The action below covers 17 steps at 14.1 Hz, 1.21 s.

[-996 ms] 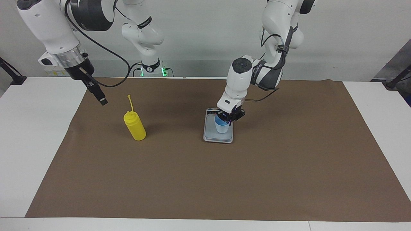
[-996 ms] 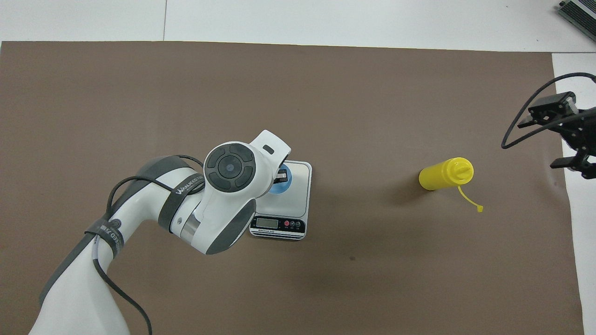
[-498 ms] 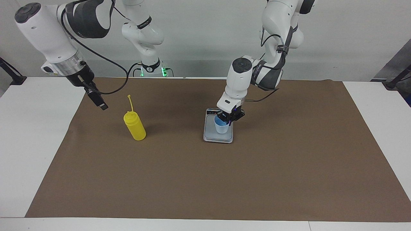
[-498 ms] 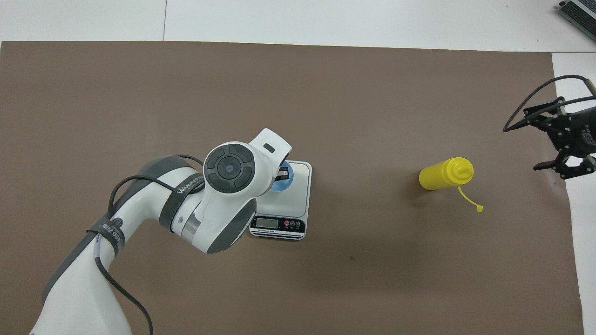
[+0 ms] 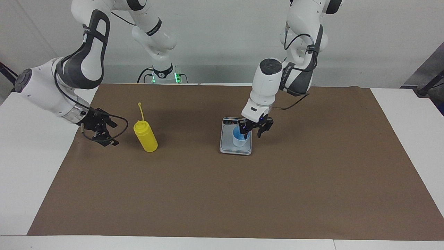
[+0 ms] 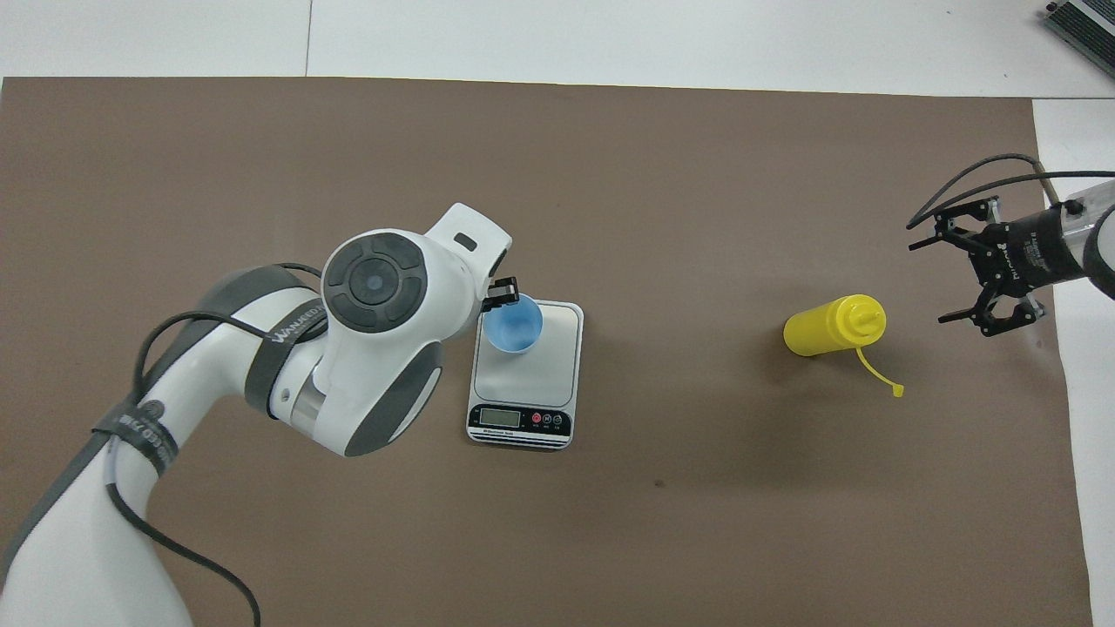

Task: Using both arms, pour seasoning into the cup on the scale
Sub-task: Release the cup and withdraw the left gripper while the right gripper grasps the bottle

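The yellow seasoning bottle (image 5: 146, 136) stands upright on the brown mat toward the right arm's end, its thin tethered tip (image 5: 140, 110) pointing up; it also shows in the overhead view (image 6: 827, 326). My right gripper (image 5: 104, 133) is well above the table, to one side of it, a short gap away, open wide and turned toward it (image 6: 939, 280). The light blue cup (image 5: 239, 139) stands on the silver-grey scale (image 5: 236, 150) mid-table, the cup (image 6: 512, 323) on the part of the scale (image 6: 531, 383) farther from the robots. My left gripper (image 5: 253, 133) is open at the cup's rim, one finger at the rim, the other outside it.
A brown mat (image 5: 222, 194) covers most of the white table (image 5: 31, 166). The scale's dark display strip (image 6: 521, 420) faces the robots. The left arm's wrist (image 6: 383, 287) hangs over the mat beside the scale.
The right arm swung down, and its gripper now is well above the table, to one side of the bottle, facing it. The left gripper opened off the cup's rim and shifted a little toward the left arm's end.
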Each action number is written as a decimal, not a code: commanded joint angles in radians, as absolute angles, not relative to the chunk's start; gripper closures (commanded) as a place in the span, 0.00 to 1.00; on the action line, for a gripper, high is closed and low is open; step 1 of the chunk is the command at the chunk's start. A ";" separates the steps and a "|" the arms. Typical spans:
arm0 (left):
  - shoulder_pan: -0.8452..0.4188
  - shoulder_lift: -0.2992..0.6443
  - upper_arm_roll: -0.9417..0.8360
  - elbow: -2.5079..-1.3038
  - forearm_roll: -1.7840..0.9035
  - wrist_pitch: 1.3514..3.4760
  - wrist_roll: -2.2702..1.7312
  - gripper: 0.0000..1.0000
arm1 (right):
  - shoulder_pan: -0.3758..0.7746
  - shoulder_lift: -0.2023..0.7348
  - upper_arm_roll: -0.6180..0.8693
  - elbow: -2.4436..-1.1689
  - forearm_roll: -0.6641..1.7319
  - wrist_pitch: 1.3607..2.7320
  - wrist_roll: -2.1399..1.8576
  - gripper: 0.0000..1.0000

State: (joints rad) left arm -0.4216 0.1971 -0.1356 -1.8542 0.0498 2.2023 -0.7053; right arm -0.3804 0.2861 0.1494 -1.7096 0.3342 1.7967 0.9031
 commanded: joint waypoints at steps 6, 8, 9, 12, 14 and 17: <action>-0.215 0.025 -0.140 -1.859 0.061 2.000 -0.303 0.00 | -0.402 0.336 0.161 -1.830 0.520 1.842 0.910 0.00; -0.163 0.011 -0.137 -1.856 0.060 1.961 -0.179 0.00 | -0.411 0.371 0.161 -1.833 0.563 1.838 0.891 0.00; -0.135 0.003 -0.137 -1.847 0.058 1.936 -0.111 0.00 | -0.411 0.373 0.161 -1.845 0.584 1.836 0.891 0.00; -0.065 0.003 -0.137 -1.783 0.057 1.837 0.015 0.00 | -0.403 0.359 0.161 -1.891 0.652 1.836 0.891 0.00; -0.026 0.003 -0.137 -1.735 0.055 1.780 0.026 0.00 | -0.400 0.350 0.161 -1.913 0.673 1.835 0.891 0.00; 0.020 0.008 -0.135 -1.666 0.017 1.712 0.041 0.00 | -0.396 0.344 0.170 -1.907 0.676 1.844 0.887 1.00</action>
